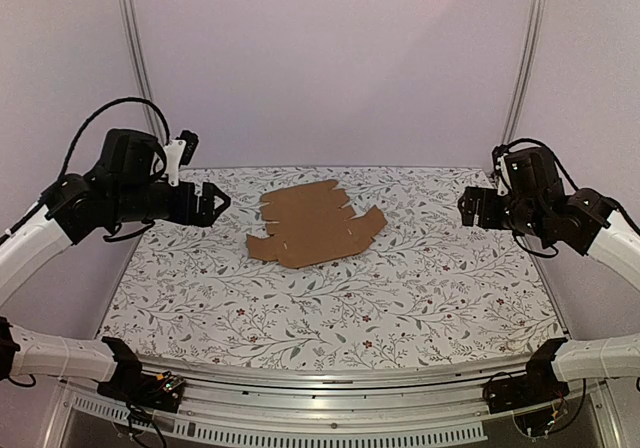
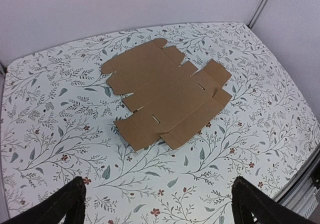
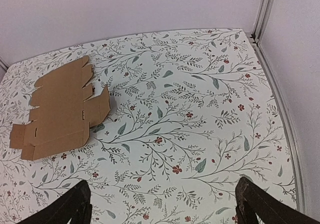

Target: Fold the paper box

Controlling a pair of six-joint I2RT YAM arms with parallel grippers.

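Note:
The paper box (image 1: pixel 314 225) lies flat and unfolded on the flowered table, a brown die-cut sheet with flaps and tabs, toward the back centre. In the left wrist view the paper box (image 2: pixel 167 94) sits mid-frame, well ahead of the fingers; in the right wrist view the paper box (image 3: pixel 62 109) lies at the far left. My left gripper (image 1: pixel 215 204) hovers above the table's left side, open and holding nothing. My right gripper (image 1: pixel 466 208) hangs over the right side, open too, with only tablecloth between its fingers (image 3: pixel 255 204). Neither touches the sheet.
The table (image 1: pixel 420 288) has a white cloth printed with leaves and red flowers. Pale walls and metal corner posts (image 1: pixel 527 58) close in the back and sides. A metal rail (image 1: pixel 330 373) runs along the near edge.

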